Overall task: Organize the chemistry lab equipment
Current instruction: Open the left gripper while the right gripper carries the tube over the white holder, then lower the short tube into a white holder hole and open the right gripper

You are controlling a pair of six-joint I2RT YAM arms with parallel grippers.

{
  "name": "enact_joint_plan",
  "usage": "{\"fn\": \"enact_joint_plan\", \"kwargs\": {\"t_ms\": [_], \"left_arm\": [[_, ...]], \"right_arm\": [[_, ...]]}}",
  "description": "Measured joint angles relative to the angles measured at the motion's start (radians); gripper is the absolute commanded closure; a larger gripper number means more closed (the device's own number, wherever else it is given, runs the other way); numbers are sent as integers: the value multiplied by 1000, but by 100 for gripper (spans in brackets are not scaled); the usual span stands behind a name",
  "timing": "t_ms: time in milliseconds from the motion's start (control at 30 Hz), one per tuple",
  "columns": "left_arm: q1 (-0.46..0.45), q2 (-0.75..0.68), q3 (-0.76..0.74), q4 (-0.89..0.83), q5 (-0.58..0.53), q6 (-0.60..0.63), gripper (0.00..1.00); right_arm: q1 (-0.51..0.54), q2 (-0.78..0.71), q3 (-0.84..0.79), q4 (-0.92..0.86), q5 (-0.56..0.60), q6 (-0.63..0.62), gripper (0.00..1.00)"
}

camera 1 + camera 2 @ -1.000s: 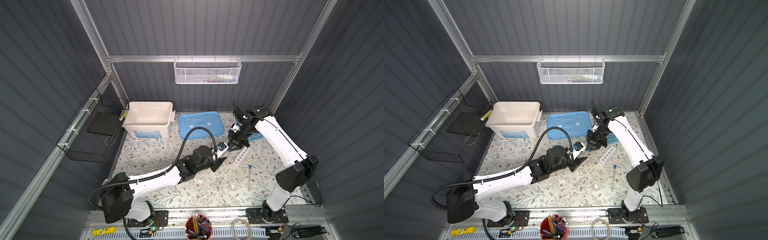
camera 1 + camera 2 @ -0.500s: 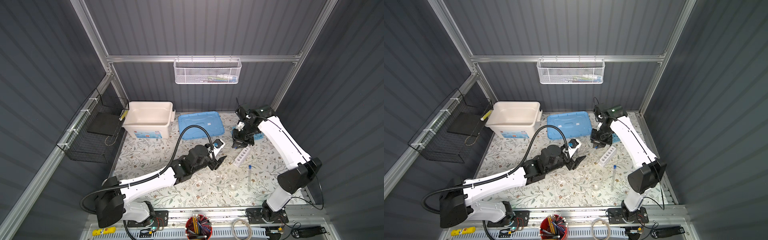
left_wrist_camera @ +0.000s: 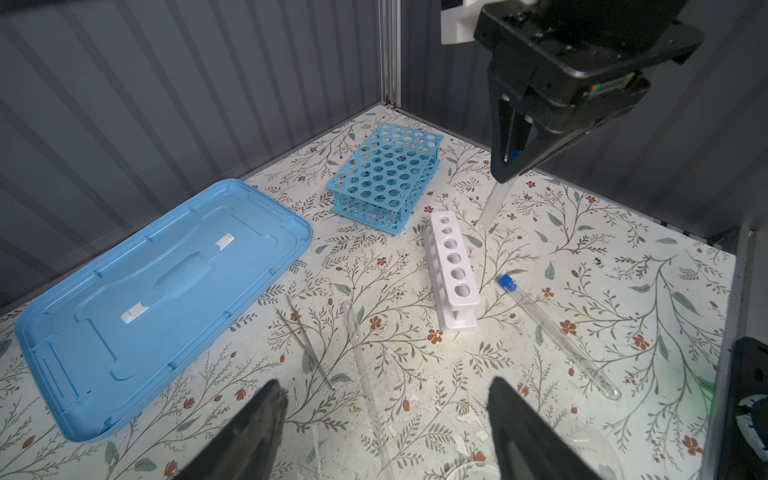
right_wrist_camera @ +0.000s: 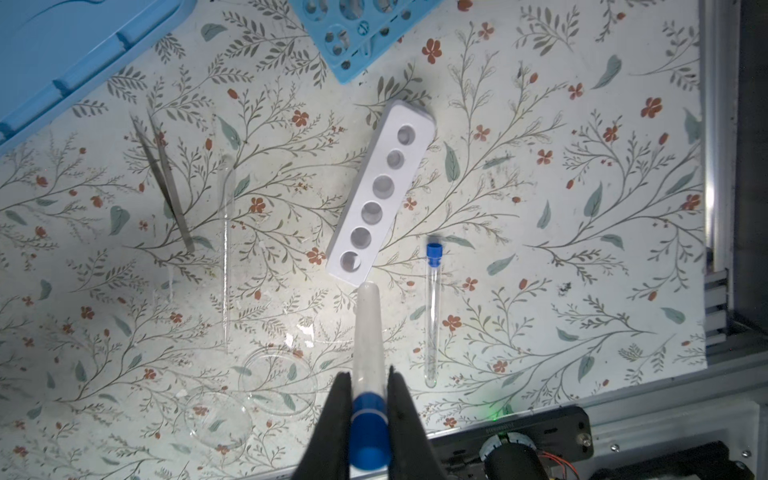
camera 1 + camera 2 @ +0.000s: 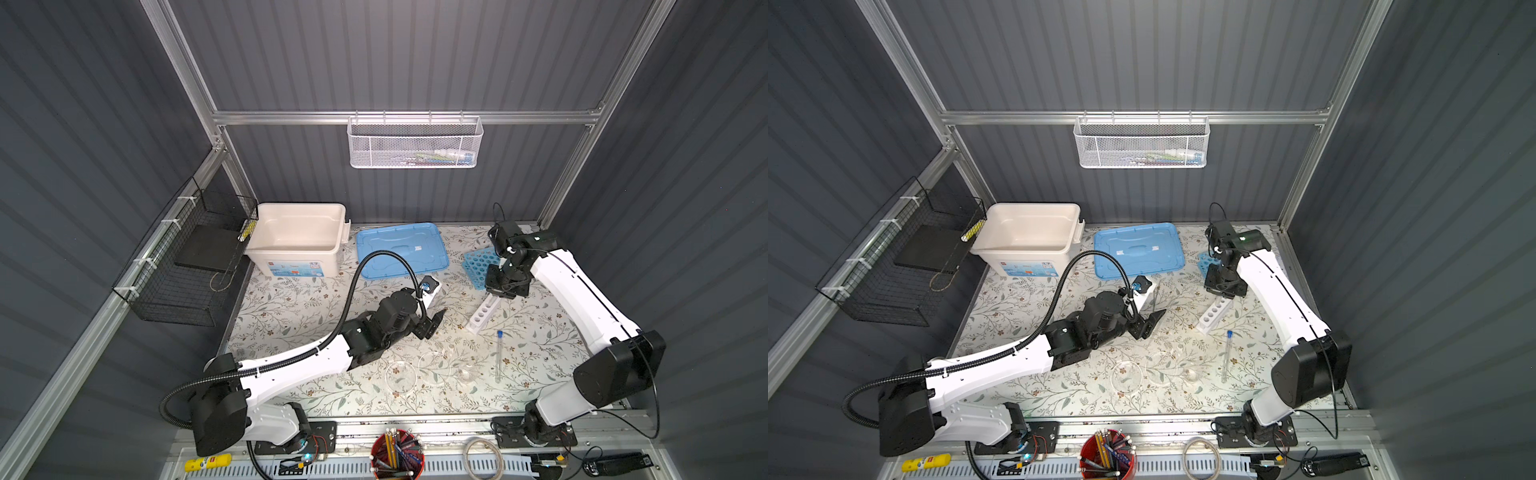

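Step in hand: racking. Right end effector (image 4: 369,374) clamps a blue-capped test tube (image 4: 365,324), cap up, just beside one end of the white six-hole rack (image 4: 380,195). Left end effector (image 3: 386,395) released, empty. Next, likely: centre over a hole, lower.

Loose tube (image 5: 498,358) right of six-hole rack (image 5: 483,312)
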Motion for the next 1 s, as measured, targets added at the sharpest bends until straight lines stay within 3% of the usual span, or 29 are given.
{"fn": "enact_joint_plan", "kwargs": {"t_ms": [500, 1000], "left_arm": [[0, 119, 80, 5, -2, 1, 19], [0, 141, 93, 8, 1, 1, 19]], "right_arm": [[-9, -32, -239, 334, 100, -9, 91], [-48, 2, -250, 321, 28, -45, 91]]}}
